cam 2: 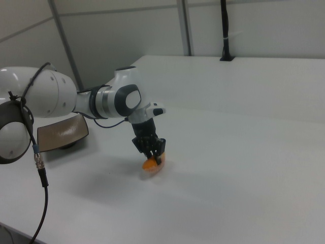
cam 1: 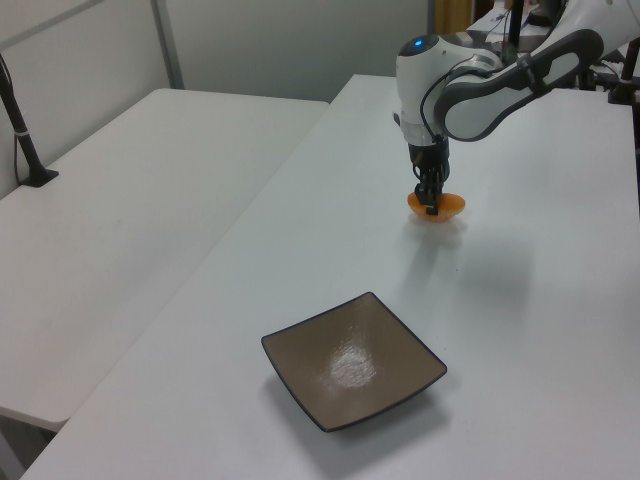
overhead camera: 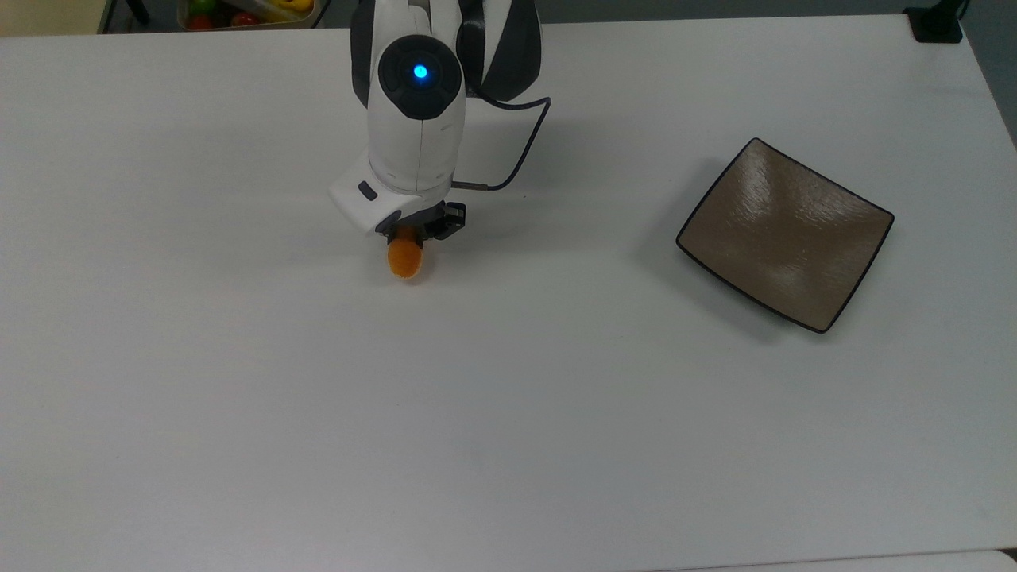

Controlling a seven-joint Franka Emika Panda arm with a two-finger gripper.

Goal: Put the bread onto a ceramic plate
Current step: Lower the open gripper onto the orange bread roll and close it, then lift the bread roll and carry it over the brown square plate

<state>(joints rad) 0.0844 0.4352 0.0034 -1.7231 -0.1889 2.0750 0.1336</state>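
Top view: overhead, looks down on gripper [overhead camera: 407, 236] and whole table [overhead camera: 318, 413], mid range. Left view: raised, oblique, plate [cam 1: 352, 373] nearer the lens than gripper [cam 1: 431, 202]. Right view: low, close, opposite side, plate [cam 2: 62, 133] beyond gripper [cam 2: 153, 156]. All share gripper, plate, tabletop.
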